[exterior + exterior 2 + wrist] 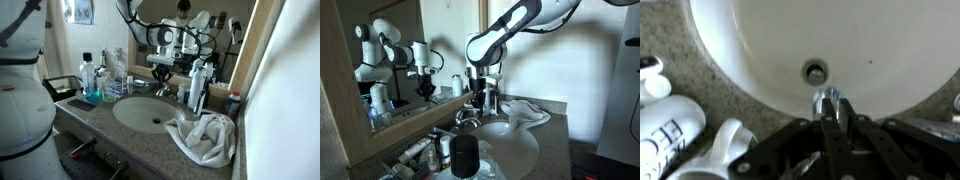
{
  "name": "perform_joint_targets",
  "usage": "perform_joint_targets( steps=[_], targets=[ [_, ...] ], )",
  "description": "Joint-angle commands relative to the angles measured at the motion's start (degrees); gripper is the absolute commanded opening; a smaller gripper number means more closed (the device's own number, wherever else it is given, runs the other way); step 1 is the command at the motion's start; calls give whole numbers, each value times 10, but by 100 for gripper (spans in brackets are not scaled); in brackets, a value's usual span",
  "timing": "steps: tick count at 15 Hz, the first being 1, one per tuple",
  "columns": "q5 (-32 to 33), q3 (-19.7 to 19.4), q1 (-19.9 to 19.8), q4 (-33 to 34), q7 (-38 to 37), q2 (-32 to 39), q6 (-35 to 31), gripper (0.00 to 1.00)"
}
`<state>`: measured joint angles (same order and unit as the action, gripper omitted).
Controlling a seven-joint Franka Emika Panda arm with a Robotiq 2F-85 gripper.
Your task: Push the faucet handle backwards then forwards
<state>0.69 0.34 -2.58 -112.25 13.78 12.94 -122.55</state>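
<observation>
Hand (478,99) poised just above the faucet handle (828,101) at the white basin's (750,50) back rim; nearly closed; by my read, both pushes still to come.

The faucet handle (468,116) is a short, shiny chrome lever topping 1 small silver tap, far smaller than the oval white basin (516,150) it serves. It sits at the middle of the basin's back rim, on the speckled counter (552,150) just before the mirror. Its tilt is too small to make out in both exterior views.
</observation>
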Motion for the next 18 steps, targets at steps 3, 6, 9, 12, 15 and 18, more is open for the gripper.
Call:
perform_joint_targets(
  steps=[3,6,9,12,15,18],
  targets=[
    [-5,-6,-6,-52,23,-96,141,30],
    [-6,-7,-3,-62,21,-133,161,45],
    [-6,-6,3,-76,17,-172,156,69],
    [-2,-5,11,-88,13,-207,148,91],
    [12,-2,19,-96,0,-230,141,100],
    [12,-3,25,-103,0,-246,138,100]
  ],
)
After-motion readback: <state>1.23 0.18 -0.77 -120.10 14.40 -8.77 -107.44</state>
